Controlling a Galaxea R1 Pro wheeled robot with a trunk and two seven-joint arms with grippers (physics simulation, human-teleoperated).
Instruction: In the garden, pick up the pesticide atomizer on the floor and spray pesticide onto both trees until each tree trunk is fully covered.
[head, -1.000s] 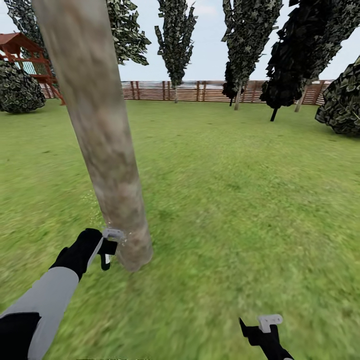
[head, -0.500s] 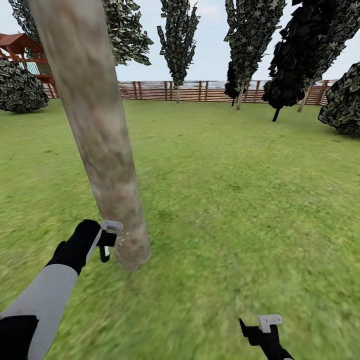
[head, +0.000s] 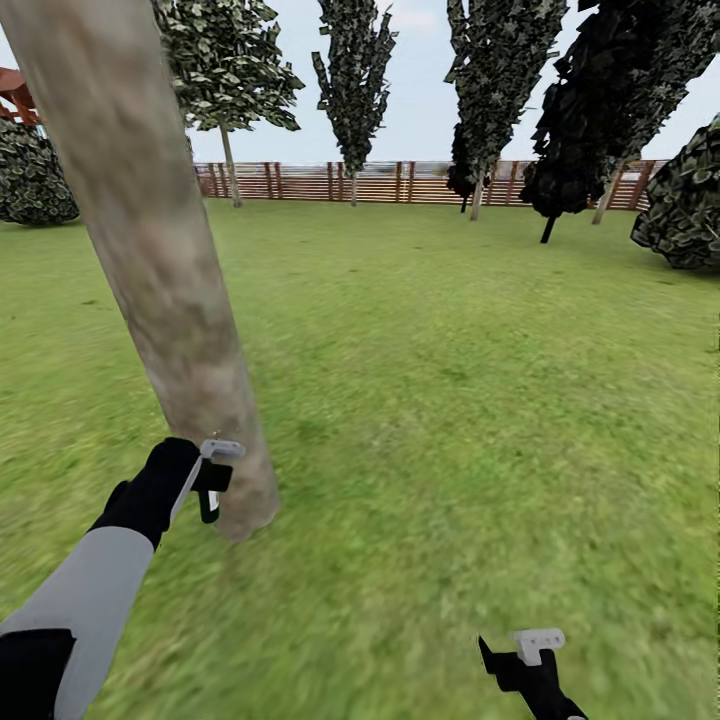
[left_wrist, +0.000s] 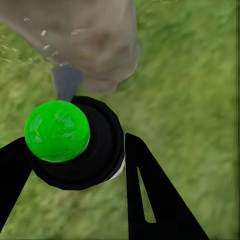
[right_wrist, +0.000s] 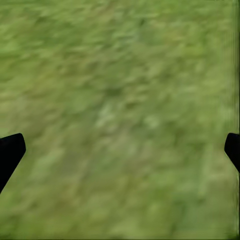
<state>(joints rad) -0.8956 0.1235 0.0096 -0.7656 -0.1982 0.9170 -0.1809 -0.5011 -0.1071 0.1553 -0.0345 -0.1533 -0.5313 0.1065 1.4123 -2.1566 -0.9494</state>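
Observation:
A thick mottled grey-tan tree trunk (head: 150, 250) rises from the lawn at the left. My left gripper (head: 210, 485) hangs close beside its base, shut on the pesticide atomizer (head: 222, 450), whose pale nozzle points at the bark. In the left wrist view the atomizer (left_wrist: 75, 145) shows a green top on a black cap between my fingers (left_wrist: 150, 200), with the trunk (left_wrist: 90, 35) just beyond and pale flecks on the bark. Another tree (head: 228, 150) with a bare pale trunk and leaves at the top stands by the fence. My right gripper (head: 520, 655) stands open low over grass, its fingertips (right_wrist: 10, 150) wide apart.
Green lawn (head: 450, 380) stretches to a brown slat fence (head: 400, 182). Dark leafy conifers (head: 500, 90) line the back and right, with bushes at the far left (head: 35, 175) and far right (head: 685, 200). A red play structure (head: 12, 95) peeks out behind the near trunk.
The whole view has shifted: the near trunk now sits further left and a leafy-topped tree has come out from behind it. My left gripper still holds the atomizer at the trunk's base.

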